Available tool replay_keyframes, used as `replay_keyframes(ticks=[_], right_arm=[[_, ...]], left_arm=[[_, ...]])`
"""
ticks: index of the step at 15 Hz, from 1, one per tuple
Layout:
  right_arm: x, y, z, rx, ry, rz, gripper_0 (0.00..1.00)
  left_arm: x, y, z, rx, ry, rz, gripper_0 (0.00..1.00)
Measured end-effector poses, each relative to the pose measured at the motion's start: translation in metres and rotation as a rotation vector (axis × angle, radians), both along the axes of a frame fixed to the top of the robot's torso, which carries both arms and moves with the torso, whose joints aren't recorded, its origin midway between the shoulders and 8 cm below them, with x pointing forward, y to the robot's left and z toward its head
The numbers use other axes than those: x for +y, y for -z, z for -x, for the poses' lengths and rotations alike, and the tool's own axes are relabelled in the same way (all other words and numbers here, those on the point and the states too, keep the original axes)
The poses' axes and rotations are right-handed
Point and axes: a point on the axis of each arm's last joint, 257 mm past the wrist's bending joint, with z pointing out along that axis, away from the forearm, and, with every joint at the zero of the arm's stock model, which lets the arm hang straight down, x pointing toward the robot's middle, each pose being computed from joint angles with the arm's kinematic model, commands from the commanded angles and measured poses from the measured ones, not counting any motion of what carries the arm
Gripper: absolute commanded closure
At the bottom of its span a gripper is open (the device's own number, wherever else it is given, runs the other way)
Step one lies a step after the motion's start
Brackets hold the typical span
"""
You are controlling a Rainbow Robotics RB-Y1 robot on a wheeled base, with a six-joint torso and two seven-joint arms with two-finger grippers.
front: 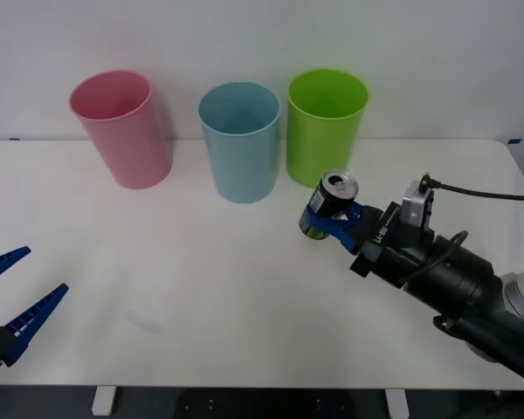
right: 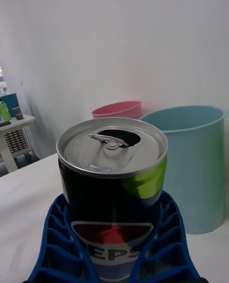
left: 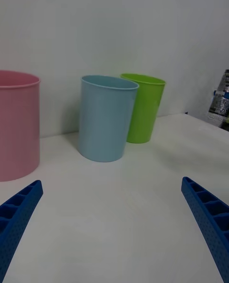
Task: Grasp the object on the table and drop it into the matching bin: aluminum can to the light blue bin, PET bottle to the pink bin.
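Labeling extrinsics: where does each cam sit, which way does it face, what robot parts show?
Front: above the arms, facing down at the table; left gripper open, right gripper shut on the aluminum can.
Right wrist: behind the can, facing the light blue bin and pink bin; blue fingers show.
Left wrist: low over the table, facing the bins; open fingers at corners.
Shared: light blue bin, all views.

1. A robot test room or lab — a bare white wall rises directly behind a plain white table.
2. Three plastic bins stand in a staged row — pink bin, light blue bin, lime green bin.
3. A small white side cabinet holds clutter.
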Motion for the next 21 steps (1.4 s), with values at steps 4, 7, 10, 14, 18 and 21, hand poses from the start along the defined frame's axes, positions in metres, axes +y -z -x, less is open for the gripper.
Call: replay_keyframes(ticks=[4, 7, 10, 14, 18, 21], right_arm=[[0.001, -0.038, -0.006, -0.022, -0.032, -0.020, 1.00], [0.014, -0.056, -0.021, -0.058, -0.024, -0.001, 1.00], [0.042, -0.072, -0.039, -0.071, -0.008, -0.005, 1.00], [0.066, -0.089, -0.078, -0.082, -0.003, -0.003, 1.00], [0.083, -0.103, -0.124, -0.075, 0.025, 0.001, 1.00], [0.095, -0.110, -0.153, -0.060, 0.049, 0.003, 1.00]], left_arm=[[0.000, 0.000, 0.000, 0.000, 0.000, 0.000, 0.00], [0.000, 0.000, 0.000, 0.000, 0.000, 0.000, 0.00], [0.000, 0.000, 0.000, 0.000, 0.000, 0.000, 0.00], [0.000, 0.000, 0.000, 0.000, 0.000, 0.000, 0.00], [0.000, 0.000, 0.000, 0.000, 0.000, 0.000, 0.00], [0.000, 0.000, 0.000, 0.000, 0.000, 0.000, 0.00]])
